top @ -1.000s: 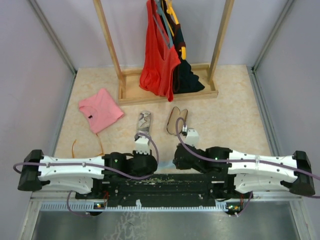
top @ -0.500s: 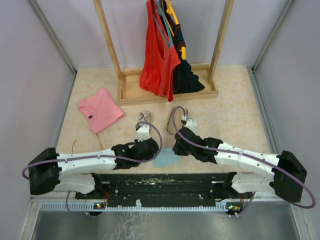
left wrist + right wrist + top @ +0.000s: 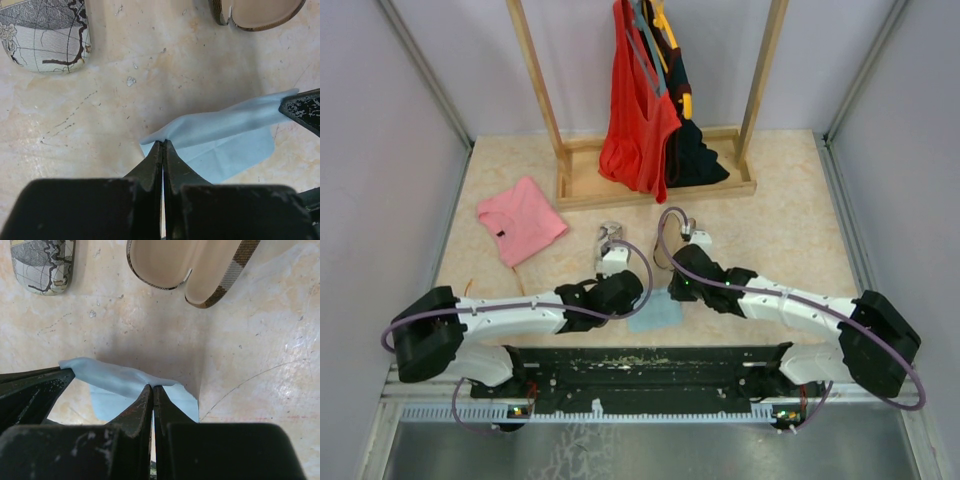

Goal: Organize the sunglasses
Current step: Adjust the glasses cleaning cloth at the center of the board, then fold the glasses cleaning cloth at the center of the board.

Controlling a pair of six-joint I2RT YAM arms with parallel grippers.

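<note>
Oddly, the sunglasses [image 3: 518, 287] were the hardest thing to find. Only a couple of thin orange-red slivers showed on the near left part of the table [image 3: 790, 230], just in front of the pink shirt [image 3: 520, 220]. The rest was hidden under the left arm [image 3: 510, 315]. Neither wrist view caught them, and they lay well apart from both grippers. From above, both sets of fingertips were covered by the wrists, so the wrist views had to settle the grip. The left gripper [image 3: 163, 145] had its jaws pressed together on one corner of the blue cloth [image 3: 225, 140]. The right gripper [image 3: 152, 388] was clamped the same way on the cloth's other side, and a raised fold ran between them. Whether the cloth's lower edge touched the table could not be told. The map case [image 3: 45, 35] was cut off by the top left corner in both wrist views. The brown case [image 3: 190, 270] lay open with its tan inside up, cropped at the top, and from above it was partly hidden behind the right wrist and its cable. The table was beige and marbled, with fine scratches and specks. Grey walls [image 3: 380, 150] closed it in at the sides and back. A wooden rack [image 3: 660, 188] stood at the far edge, its top out of frame, with a red top [image 3: 638, 130] and a dark garment [image 3: 695, 160] hanging from it.
</note>
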